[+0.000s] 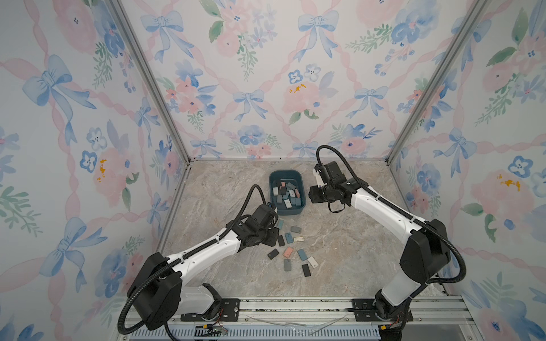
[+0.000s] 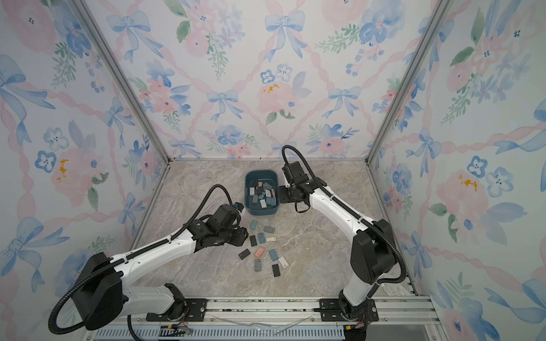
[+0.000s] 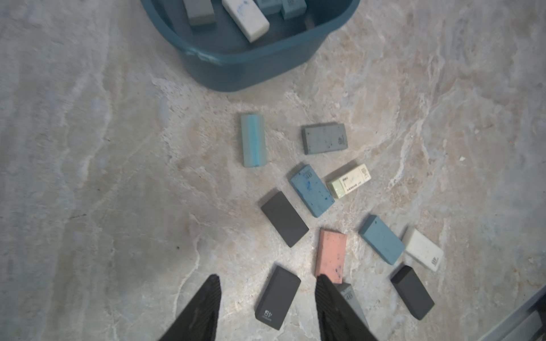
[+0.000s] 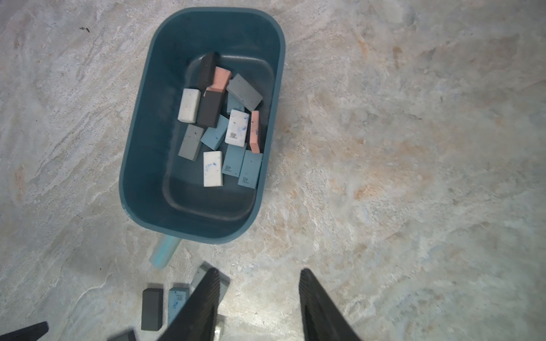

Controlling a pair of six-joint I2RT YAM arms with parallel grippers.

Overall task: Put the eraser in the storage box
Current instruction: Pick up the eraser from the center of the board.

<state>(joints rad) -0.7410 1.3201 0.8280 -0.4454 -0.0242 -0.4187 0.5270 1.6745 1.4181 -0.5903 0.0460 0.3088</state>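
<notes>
Left claw (image 3: 267,277) gapes near black eraser (image 3: 277,298), other erasers (image 3: 311,190) scattered beside storage box (image 3: 236,68).

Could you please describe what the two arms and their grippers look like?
Both the left arm and right arm have white links joined by bulky black joint housings, with a black corrugated cable hose running along each and looping near the wrist. The left gripper and right gripper each carry two black, ribbed fingers tapering to narrow tips.
</notes>
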